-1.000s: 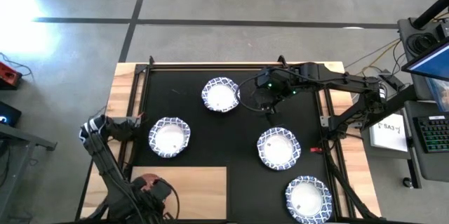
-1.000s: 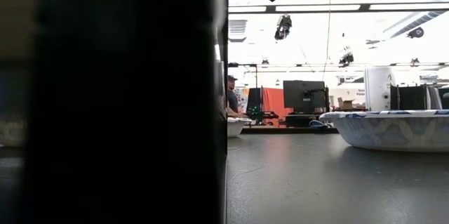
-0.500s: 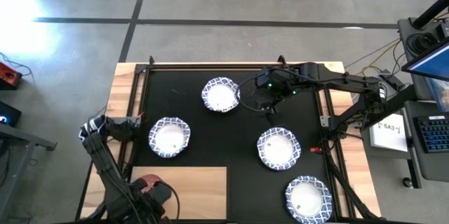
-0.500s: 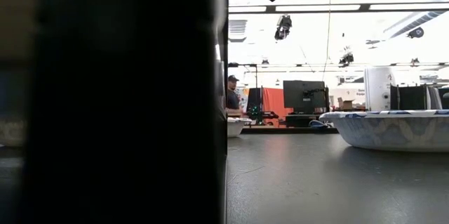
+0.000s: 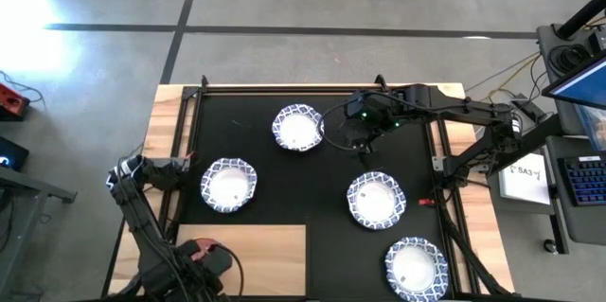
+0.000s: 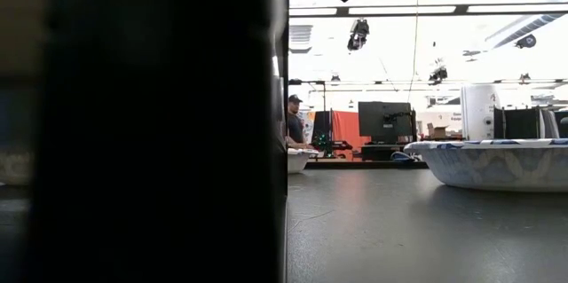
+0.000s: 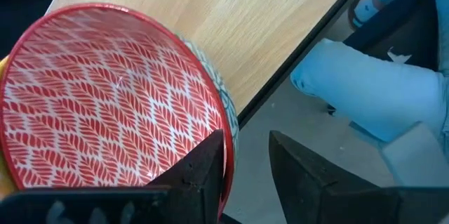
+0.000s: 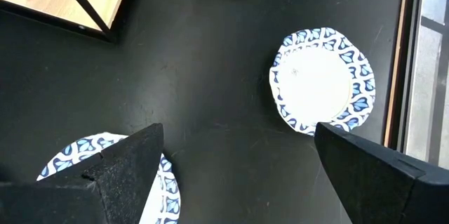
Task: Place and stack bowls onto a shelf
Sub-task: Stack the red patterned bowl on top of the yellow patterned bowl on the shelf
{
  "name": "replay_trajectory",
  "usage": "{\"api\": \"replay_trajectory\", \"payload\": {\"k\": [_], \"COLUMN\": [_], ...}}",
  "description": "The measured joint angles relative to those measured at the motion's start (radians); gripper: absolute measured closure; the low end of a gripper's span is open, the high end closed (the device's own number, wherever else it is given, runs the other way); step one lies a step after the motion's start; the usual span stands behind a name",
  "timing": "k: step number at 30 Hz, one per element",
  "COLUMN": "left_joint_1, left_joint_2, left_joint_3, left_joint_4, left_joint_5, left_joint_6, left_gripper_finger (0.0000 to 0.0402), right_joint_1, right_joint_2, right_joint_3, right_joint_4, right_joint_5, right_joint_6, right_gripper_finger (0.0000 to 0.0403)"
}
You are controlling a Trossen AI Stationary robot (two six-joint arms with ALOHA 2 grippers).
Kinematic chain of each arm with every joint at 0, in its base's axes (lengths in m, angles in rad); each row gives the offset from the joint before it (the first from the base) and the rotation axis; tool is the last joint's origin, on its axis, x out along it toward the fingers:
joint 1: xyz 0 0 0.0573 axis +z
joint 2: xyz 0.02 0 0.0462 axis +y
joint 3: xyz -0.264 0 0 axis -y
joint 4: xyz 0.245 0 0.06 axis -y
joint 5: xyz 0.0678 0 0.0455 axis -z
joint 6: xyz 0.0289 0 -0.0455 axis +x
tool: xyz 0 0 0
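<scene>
1. The left gripper (image 7: 245, 161) sits at the tabletop's near left corner, over the light-wood shelf (image 5: 265, 245). Its fingers straddle the rim of a red-pink bowl (image 7: 98, 104), one inside and one outside; I cannot tell whether they still pinch the rim. The bowl sits on the shelf near its outer edge.
2. On the black mat (image 5: 312, 198), a white bowl with a blue patterned rim (image 5: 228, 185) sits just above the shelf.
3. A second such bowl (image 5: 297, 127) lies farther back, near the middle of the mat's back edge.
4. The right gripper (image 5: 364, 146) hovers just beside that bowl, fingers spread wide and grasping nothing.
5. A third bowl (image 5: 376, 199) lies below the right gripper.
6. A fourth bowl (image 5: 416, 267) sits at the near right corner.
</scene>
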Motion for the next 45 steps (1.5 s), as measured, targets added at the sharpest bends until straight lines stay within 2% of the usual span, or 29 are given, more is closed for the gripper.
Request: {"api": "replay_trajectory", "payload": {"k": [12, 45], "left_joint_1": [0.002, 0.011], "left_joint_2": [0.000, -0.001], "left_joint_3": [-0.018, -0.038], "left_joint_4": [0.012, 0.044], "left_joint_5": [0.019, -0.010], "left_joint_6": [-0.006, 0.061], "left_gripper_finger": [0.0306, 0.0306], "right_joint_1": [0.000, 0.000], "right_joint_2": [0.000, 0.000], "right_joint_3": [0.000, 0.000], "right_joint_4": [0.000, 0.000], "right_joint_5": [0.000, 0.000], "right_joint_6": [-0.001, -0.001], "right_gripper_finger": [0.0044, 0.0044]}}
